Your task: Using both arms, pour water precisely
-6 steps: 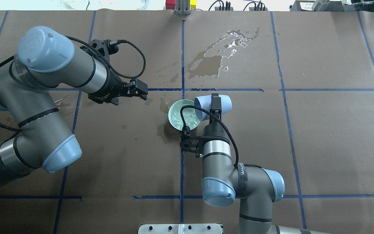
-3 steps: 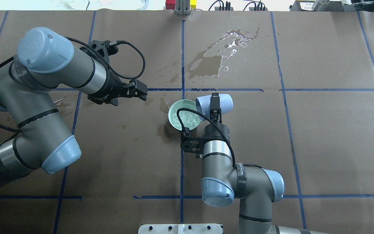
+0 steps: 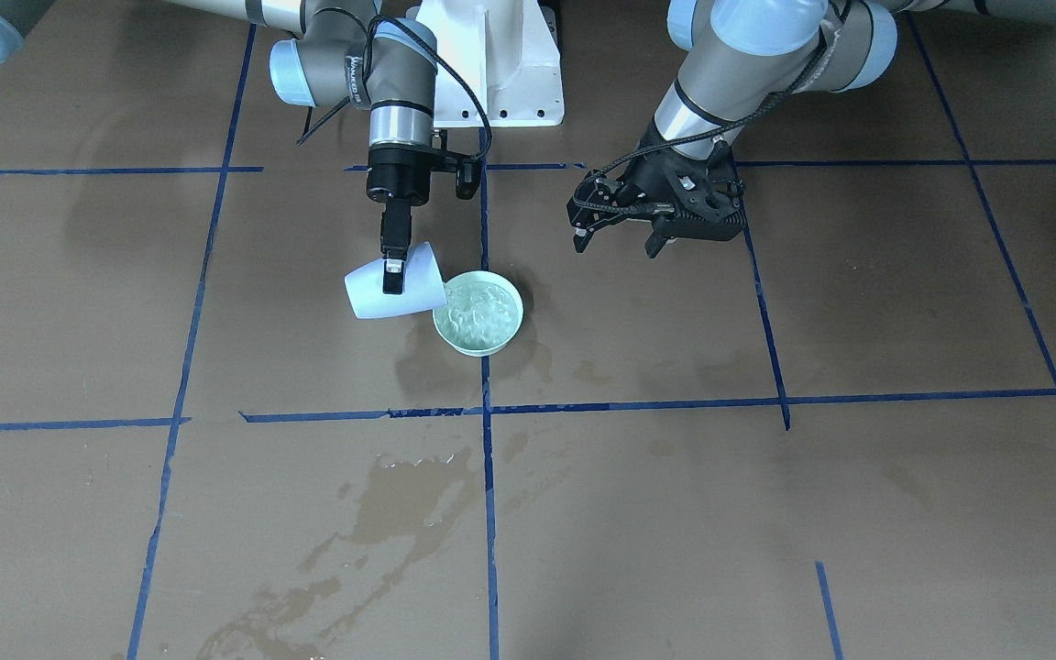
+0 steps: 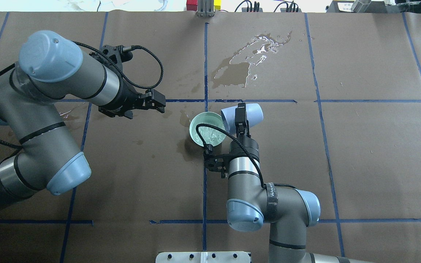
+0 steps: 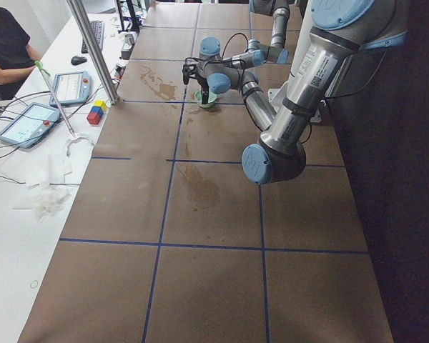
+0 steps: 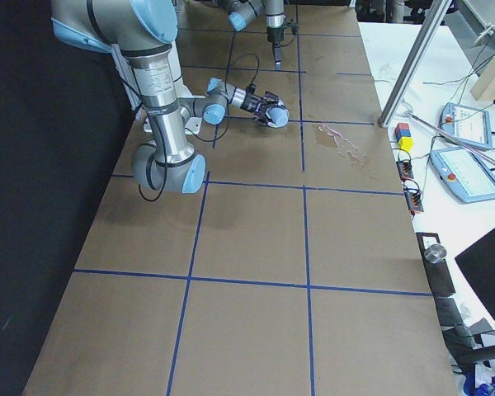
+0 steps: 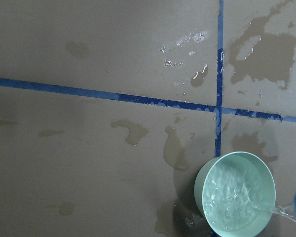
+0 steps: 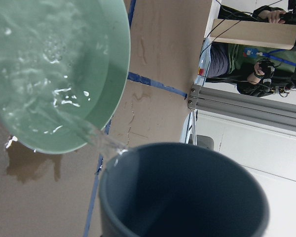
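Gripping a pale blue cup, my right end effector is clamped across the cup's wall, one finger lying along the top side. The cup is tipped nearly onto its side, its mouth turned toward a mint-green bowl that stands on the desk just beside it. In my right wrist view a thin clear stream leaves the cup's lip and lands inside the bowl. The water in the bowl is a rippling, glinting sheen over the pale green bottom, and it sits below the rim.

My left end effector hangs above the desk, apart from the bowl on my left side, with its fingers spread and nothing between them. In the front-facing view it points down and toward the bowl, and the cup is on the far side of the bowl from it.

Dark wet stains with shiny edges lie on the brown paper beyond the bowl, and smaller damp patches sit close around its base, beside the blue tape lines.
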{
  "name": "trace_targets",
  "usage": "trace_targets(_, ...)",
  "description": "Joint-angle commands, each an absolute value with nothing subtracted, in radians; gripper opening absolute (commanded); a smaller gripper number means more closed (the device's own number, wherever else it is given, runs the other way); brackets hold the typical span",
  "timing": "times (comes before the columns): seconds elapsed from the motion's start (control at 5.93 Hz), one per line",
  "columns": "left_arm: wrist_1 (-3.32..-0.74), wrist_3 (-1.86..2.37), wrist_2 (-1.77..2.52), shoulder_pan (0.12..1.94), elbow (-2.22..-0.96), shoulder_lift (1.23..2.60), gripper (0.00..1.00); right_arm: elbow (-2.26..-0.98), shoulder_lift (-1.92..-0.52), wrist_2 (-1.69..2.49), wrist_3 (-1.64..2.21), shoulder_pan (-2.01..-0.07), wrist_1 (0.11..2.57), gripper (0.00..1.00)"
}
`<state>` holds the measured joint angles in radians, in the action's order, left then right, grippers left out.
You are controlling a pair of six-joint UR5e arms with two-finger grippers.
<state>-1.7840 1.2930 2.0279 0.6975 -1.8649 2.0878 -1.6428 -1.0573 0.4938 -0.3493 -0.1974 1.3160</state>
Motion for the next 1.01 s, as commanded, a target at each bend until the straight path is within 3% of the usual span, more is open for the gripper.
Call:
trace_targets(0.0,-1.784,1.293,2.028,0.698,-1.865,2.088,1.00,-1.643,-1.057,0.491,-0.368,-0.198,1.315,0.03)
trace_targets(0.84,-1.784,1.293,2.028,0.696,-1.864,2.086,1.00,-1.647,-1.055,0.506,0.123,-0.206,1.302,0.02)
